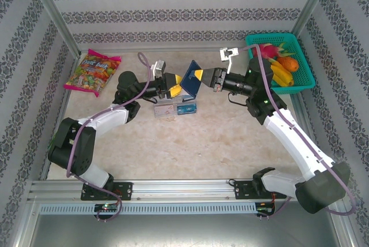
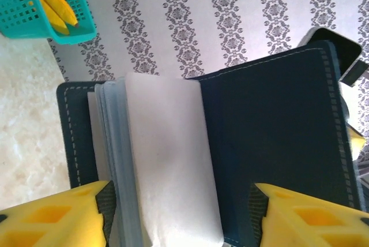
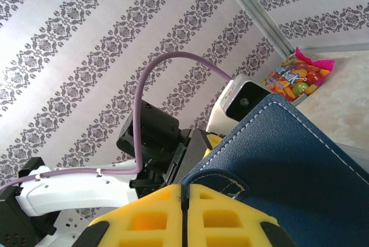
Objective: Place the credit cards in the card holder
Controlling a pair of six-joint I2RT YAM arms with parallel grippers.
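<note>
The navy card holder [image 1: 189, 78] hangs open in the air between both grippers at the back middle of the table. My right gripper [image 1: 203, 78] is shut on its stitched tab edge [image 3: 239, 186], the yellow fingers pressed together [image 3: 185, 188]. In the left wrist view the card holder [image 2: 277, 131] shows grey slots with white inner pages beside them. My left gripper [image 2: 181, 198] stands open around those pages, with a gap on the pages' right side. Credit cards [image 1: 185, 109] lie in a clear tray below.
The clear acrylic tray [image 1: 167, 110] sits on the table under the grippers. A teal basket [image 1: 304, 62] of fruit stands at the back right. A pink candy bag [image 1: 92, 73] lies at the back left. Patterned walls close in the table.
</note>
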